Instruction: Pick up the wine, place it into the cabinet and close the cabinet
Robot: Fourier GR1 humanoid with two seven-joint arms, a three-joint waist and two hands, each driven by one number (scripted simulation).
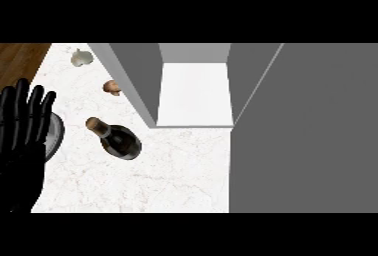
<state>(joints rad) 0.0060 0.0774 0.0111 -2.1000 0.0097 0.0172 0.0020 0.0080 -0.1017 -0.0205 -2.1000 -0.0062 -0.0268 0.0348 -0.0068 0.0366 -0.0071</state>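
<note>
- a grey cabinet point(140, 75) is seen open at the top of the view, its white inner floor bare; the large grey slab at the right is judged to be its door point(303, 130), swung wide.
- a white marbled counter point(148, 185) is spread below, with a strip of wood floor at the upper left corner.
- the left hand point(22, 130) is shown at the left edge, resting with its fingers straight and apart, clamped on nothing; the right hand is not seen.
- part of a grey round rim point(56, 134) shows just behind that hand.
- the wine bottle point(118, 139) stands on the counter, near the cabinet's mouth and untouched.
- a garlic bulb point(81, 57) and a mushroom point(112, 87) lie farther back.
- the pick-up is judged not yet begun; next, a hand must be brought to the bottle and closed round its body.
</note>
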